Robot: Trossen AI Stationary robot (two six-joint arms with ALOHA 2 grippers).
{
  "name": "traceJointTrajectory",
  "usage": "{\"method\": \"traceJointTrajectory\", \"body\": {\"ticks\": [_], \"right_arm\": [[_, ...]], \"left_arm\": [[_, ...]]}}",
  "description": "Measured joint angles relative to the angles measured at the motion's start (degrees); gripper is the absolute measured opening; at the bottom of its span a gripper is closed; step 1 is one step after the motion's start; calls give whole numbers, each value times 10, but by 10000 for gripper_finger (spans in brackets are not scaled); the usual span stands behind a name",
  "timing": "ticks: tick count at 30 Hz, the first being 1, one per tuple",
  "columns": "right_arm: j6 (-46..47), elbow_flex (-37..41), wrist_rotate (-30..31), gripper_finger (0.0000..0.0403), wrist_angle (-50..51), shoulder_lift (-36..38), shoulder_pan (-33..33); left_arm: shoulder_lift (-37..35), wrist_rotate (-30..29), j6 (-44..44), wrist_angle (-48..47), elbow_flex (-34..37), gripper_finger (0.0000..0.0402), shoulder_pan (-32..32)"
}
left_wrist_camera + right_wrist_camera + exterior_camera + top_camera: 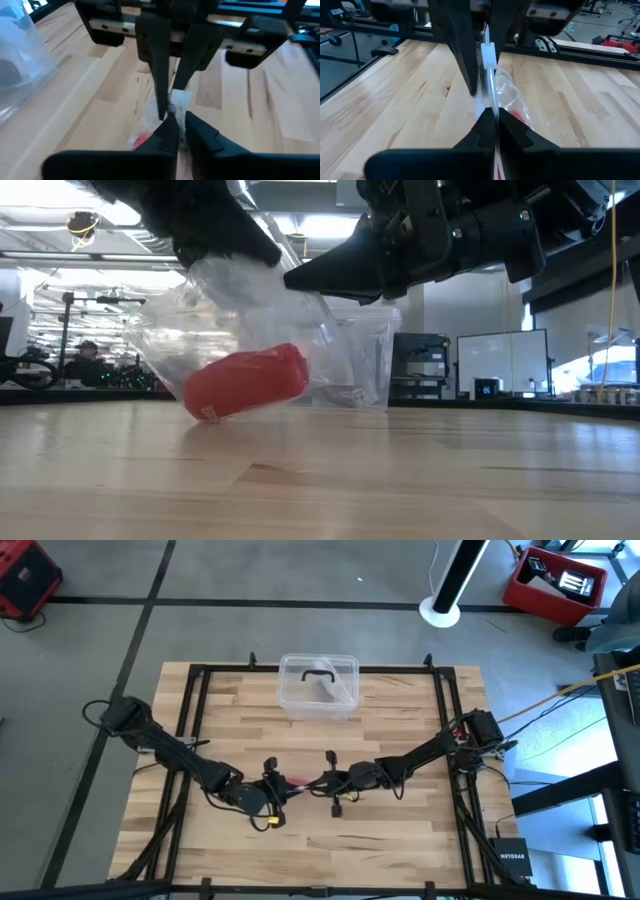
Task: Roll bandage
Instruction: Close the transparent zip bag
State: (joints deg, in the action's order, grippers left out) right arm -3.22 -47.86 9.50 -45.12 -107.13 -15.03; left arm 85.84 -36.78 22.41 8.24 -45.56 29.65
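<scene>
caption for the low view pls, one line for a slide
Both grippers pinch the top of a clear plastic bag holding a red bandage roll, its lower end on the wooden table.

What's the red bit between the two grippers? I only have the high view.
Observer: In the low view it's a small red fabric bandage roll inside a clear plastic bag.
Operator: Both arms on the bag?
Observer: Yes, the left gripper and right gripper each pinch the bag's top, jaws shut, tips almost meeting.
Operator: Is it lifted clear?
Observer: No. The roll sits tilted, and its lower end looks to be on the wooden table.
</scene>
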Motion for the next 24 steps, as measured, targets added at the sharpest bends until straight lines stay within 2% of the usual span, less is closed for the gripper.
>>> {"method": "traceJointTrajectory", "body": {"ticks": [6, 10, 15, 24], "right_arm": [[7, 0, 10, 8, 8, 0, 0], [14, 0, 15, 5, 8, 0, 0], [14, 0, 15, 7, 11, 0, 1], [14, 1, 15, 7, 12, 0, 0]], "left_arm": [[-47, 7, 1, -40, 0, 90, 0], [-79, 40, 1, -73, 0, 122, 1], [-89, 44, 1, -77, -1, 127, -2], [-69, 40, 11, -79, -1, 110, -28]]}}
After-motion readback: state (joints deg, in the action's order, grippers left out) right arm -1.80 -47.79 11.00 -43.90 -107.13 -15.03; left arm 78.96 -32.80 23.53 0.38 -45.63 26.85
